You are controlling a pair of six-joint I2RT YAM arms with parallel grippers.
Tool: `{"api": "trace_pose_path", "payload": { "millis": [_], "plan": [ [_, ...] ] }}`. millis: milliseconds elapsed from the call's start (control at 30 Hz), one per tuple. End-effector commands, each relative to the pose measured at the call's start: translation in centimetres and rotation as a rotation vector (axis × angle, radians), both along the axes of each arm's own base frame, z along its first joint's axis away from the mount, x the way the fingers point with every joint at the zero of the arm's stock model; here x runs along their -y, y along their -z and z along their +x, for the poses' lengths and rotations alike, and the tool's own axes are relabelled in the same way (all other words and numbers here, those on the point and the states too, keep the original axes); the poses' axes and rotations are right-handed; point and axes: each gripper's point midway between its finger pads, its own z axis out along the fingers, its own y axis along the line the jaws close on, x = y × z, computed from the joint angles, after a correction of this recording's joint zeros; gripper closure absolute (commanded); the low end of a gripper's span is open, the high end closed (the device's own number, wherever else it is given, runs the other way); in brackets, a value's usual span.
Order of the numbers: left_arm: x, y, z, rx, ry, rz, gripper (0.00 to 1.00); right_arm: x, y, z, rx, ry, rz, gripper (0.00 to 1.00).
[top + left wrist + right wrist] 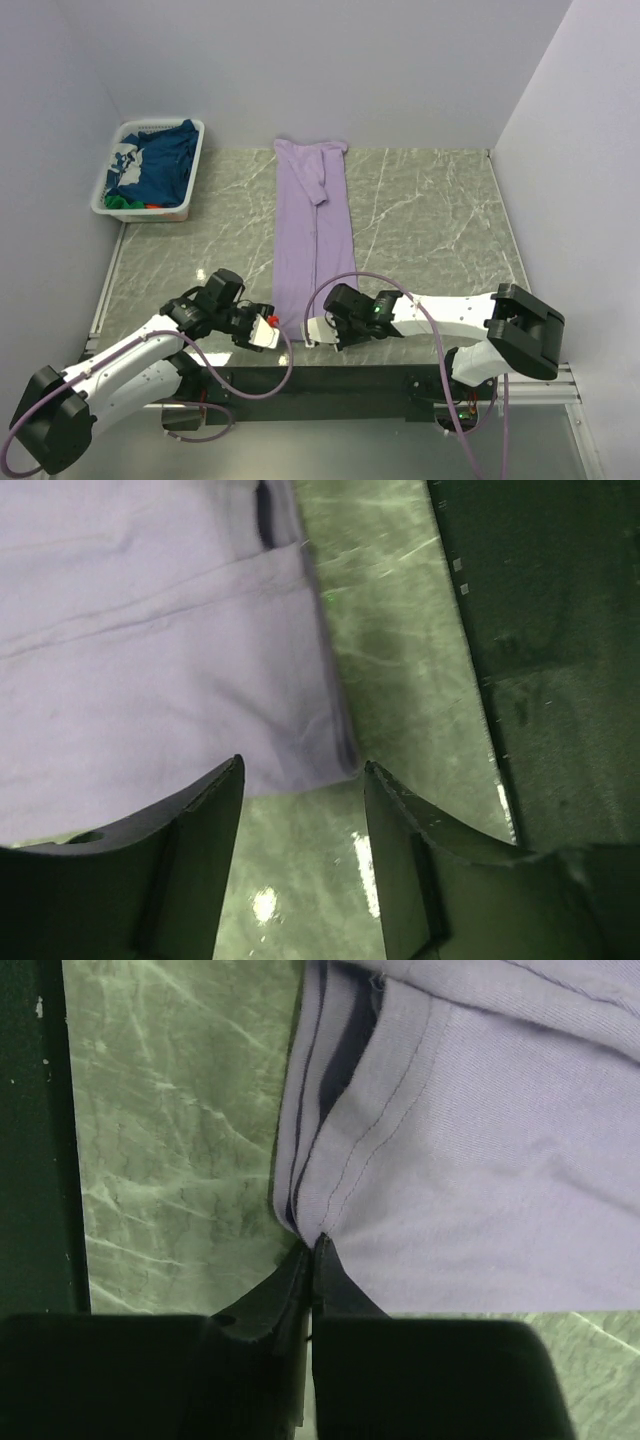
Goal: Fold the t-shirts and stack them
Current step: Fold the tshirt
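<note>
At the near edge, my right tool is clenched on a hem corner of the lavender t-shirt (folded into a long strip reaching the far edge of the surface). My left tool hangs released, the other near corner between its jaws.

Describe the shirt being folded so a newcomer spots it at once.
On the green marble table, look down the middle, where a long strip runs from far edge to near edge. That is the lavender shirt, plain and laid flat, unlike the navy shirt bunched in the white basket at far left.
</note>
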Motion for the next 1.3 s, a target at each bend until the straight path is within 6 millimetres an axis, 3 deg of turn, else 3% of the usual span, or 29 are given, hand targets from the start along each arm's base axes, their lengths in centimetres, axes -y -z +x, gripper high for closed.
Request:
{"api": "trace_pose_path", "payload": {
  "millis": [0,400,633,733,767,900,1167,1267],
  "plan": [
    [0.7,0.3,-0.3,0.014,0.027,-0.005,0.44,2.0,1.9,-1.5,-0.109,0.054,-0.072,1.00],
    [2.2,3.2,-0.4,0.061,0.006,0.093,0.51,1.6,0.1,-0.3,-0.136,0.130,-0.025,1.00],
    [1.7,5.6,0.2,0.020,-0.033,0.211,0.68,1.6,-0.4,0.6,-0.143,0.146,-0.018,1.00],
    [1.5,6.1,0.5,0.023,-0.040,0.233,0.80,1.6,-0.6,1.1,-0.142,0.153,-0.011,1.00],
    [1.5,6.1,0.5,0.025,-0.042,0.235,0.88,1.5,-0.7,1.1,-0.141,0.152,-0.010,1.00],
    [2.2,4.6,0.6,0.035,-0.026,0.198,0.99,1.4,-1.3,1.1,-0.146,0.161,0.004,1.00],
    [2.9,0.6,-4.8,-0.084,0.140,0.118,0.99,0.9,-3.8,-1.9,-0.176,0.152,0.074,1.00],
    [3.6,-1.3,-5.5,-0.105,0.127,0.068,0.99,0.4,-5.1,-2.3,-0.165,0.139,0.102,1.00]
  ]
}}
